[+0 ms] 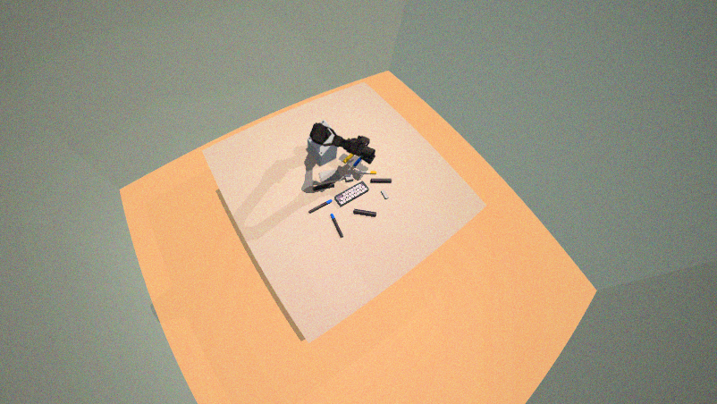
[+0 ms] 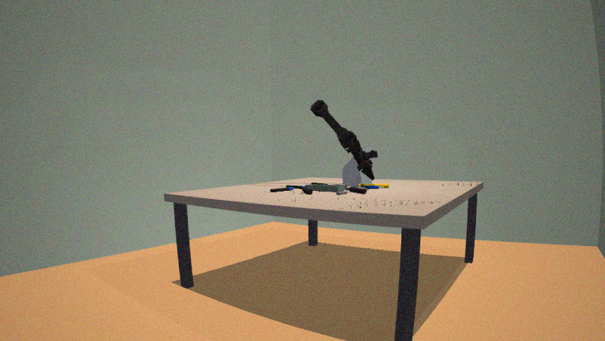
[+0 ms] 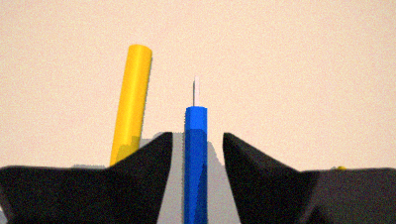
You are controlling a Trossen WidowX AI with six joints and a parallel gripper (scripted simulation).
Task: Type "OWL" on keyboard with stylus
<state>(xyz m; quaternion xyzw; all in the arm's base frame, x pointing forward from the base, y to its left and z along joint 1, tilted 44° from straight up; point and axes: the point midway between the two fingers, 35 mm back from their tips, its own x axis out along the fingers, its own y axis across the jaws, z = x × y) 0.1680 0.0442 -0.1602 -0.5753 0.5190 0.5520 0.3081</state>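
Observation:
The stylus, blue with a thin pale metal tip point(image 1: 357, 162) point(image 2: 371, 187) point(image 3: 196, 119), lies on the desk near the arm's base. My gripper point(image 2: 373, 178) point(image 3: 197, 139) is partly open above it. In the wrist view the stylus runs lengthwise between the two black fingers, with a gap on each side, and its tip points away from me. The fingers do not grip it. The keyboard point(image 1: 351, 194) point(image 2: 325, 187) lies in front of the arm, dark-framed with pale keys. Its letters are too small to read now.
A thick yellow pen point(image 1: 348, 157) point(image 2: 382, 185) point(image 3: 132, 99) lies just left of the stylus in the wrist view. Around the keyboard lie black cylinders point(image 1: 380, 180) point(image 1: 364, 213), black pens with blue ends point(image 1: 320, 206) point(image 1: 337, 226), a yellow-ended white marker point(image 1: 373, 172) and a small pale piece point(image 1: 384, 195).

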